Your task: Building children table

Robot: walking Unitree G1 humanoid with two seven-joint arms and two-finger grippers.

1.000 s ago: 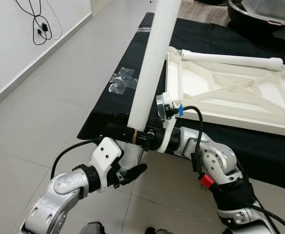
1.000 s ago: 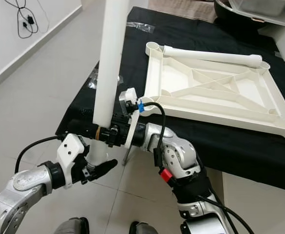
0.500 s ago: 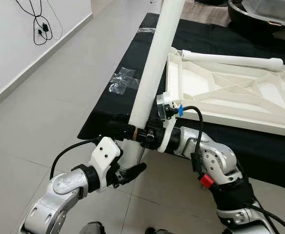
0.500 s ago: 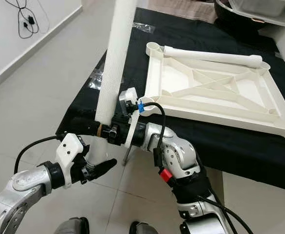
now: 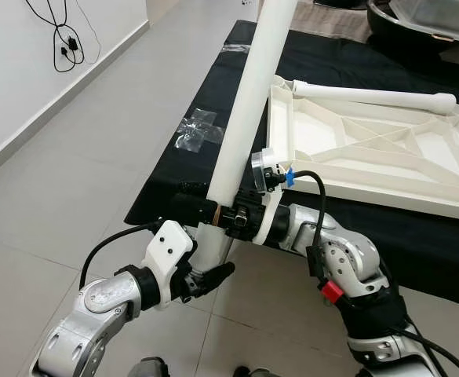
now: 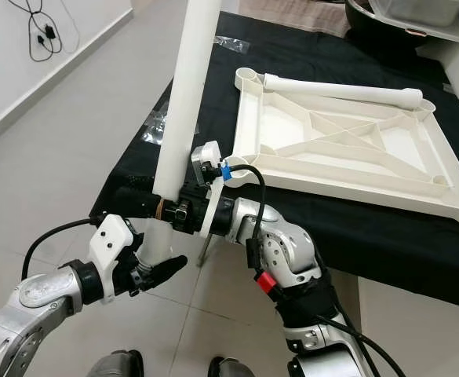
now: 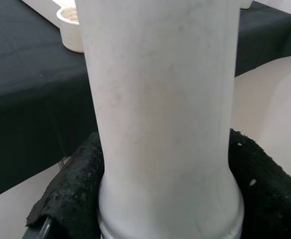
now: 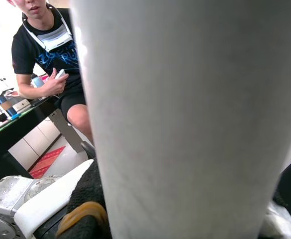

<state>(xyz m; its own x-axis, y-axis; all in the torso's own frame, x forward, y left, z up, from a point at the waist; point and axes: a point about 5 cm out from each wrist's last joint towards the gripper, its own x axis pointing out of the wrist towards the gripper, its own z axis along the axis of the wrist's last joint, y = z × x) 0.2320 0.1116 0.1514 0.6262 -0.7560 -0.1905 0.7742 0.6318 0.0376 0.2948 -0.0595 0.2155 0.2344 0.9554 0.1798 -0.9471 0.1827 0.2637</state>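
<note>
A long white table leg [image 5: 245, 110] stands nearly upright in front of the black table [image 5: 213, 94], leaning a little toward it at the top. My left gripper [image 5: 207, 263] is shut on the leg's lower end; black fingers [image 7: 68, 199] flank the leg [image 7: 160, 119] in the left wrist view. Just above, my right gripper [image 5: 213, 214] is shut around the same leg, seen close up as a white leg [image 8: 185, 124] in the right wrist view. The white tabletop [image 5: 370, 149] lies upside down on the table, with another leg [image 5: 370, 96] along its far edge.
Clear tape [image 5: 198, 129] sticks to the black table near its left edge. Cables [image 5: 60, 39] hang on the left wall. A dark container [image 5: 417, 20] stands at the back right. A seated person [image 8: 50, 55] appears behind the leg. Tiled floor [image 5: 72, 173] lies open at left.
The leg's top has tipped slightly rightward, toward the table. Both grippers keep their hold and have barely shifted.
</note>
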